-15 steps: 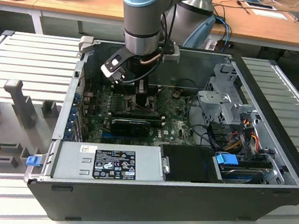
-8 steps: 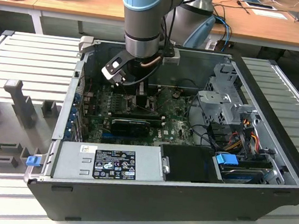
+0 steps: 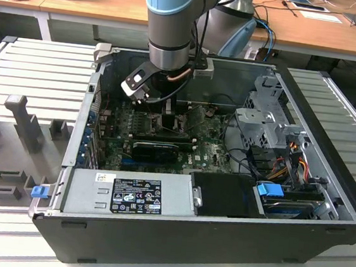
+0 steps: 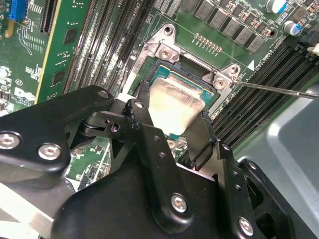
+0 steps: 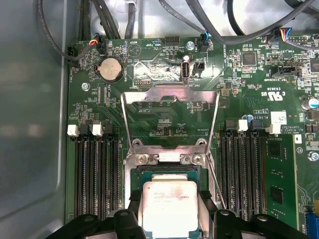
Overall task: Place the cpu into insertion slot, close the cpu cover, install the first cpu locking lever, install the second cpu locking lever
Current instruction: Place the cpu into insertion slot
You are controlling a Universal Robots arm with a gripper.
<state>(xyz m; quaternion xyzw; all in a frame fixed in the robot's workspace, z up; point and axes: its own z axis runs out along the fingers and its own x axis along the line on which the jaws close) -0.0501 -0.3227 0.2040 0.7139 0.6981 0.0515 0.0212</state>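
First wrist view | cpu cover (image 5: 169, 94) raised | gripper (image 5: 170, 199) clasps cpu (image 5: 169, 211)

cpu cover (image 5: 169, 95) upright, memory slots (image 5: 97, 174) flanking

A long black card (image 3: 157, 148) is lying just beside the pincer (image 3: 167, 123); a big grey box (image 3: 127, 192) is sitting farther off.

We lose the near part of the cpu (image 4: 174, 99) and of the insertion slot (image 4: 158, 69) behind the gripper (image 4: 169, 117) in the second wrist view; in the first wrist view the picture's edge cuts off the cpu's near side.
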